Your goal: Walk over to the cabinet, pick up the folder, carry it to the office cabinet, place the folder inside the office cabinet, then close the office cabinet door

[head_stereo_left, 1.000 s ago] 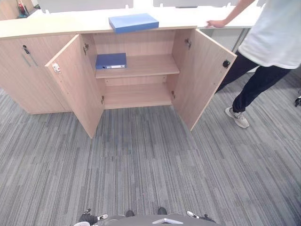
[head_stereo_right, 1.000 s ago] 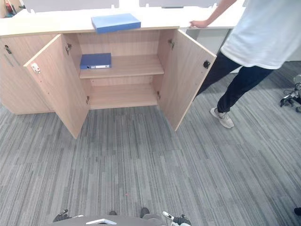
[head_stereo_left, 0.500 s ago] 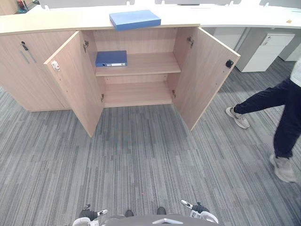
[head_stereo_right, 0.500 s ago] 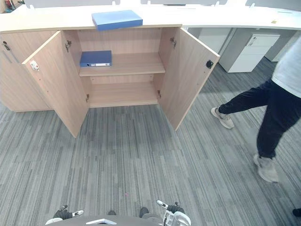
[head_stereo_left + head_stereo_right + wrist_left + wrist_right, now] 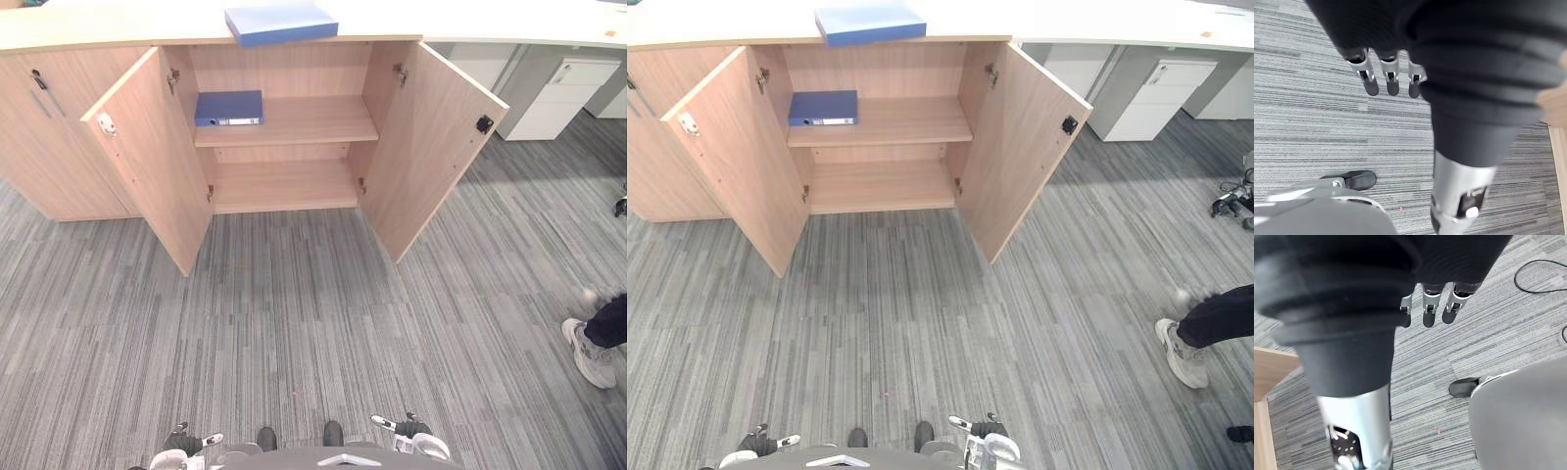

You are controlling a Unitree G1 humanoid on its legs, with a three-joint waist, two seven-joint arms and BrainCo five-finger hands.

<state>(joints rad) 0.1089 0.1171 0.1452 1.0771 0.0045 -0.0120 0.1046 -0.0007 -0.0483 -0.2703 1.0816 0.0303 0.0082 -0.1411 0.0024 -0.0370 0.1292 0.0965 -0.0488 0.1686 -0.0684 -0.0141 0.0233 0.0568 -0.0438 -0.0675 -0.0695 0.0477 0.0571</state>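
cabinet (image 5: 147, 157): light wood grain inside & out, w/ small black knob (image 5: 485, 124). folder (image 5: 280, 22): plain mid blue, on pale cream worktop (image 5: 108, 24). binder (image 5: 229, 107): darker blue, white spine label. carpet (image 5: 294, 323): grey, fine stripes. drawer unit (image 5: 568, 93): white. left hand (image 5: 1391, 78) & right hand (image 5: 1429, 313): silver fingers, dark tips, black ribbed covers.

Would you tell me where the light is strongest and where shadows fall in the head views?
Left eye view: the cabinet top around the folder is brightest, nearly washed out; the open right door casts a shadow on the carpet beyond it. Right eye view: the lower shelf lies dimmer than the upper.
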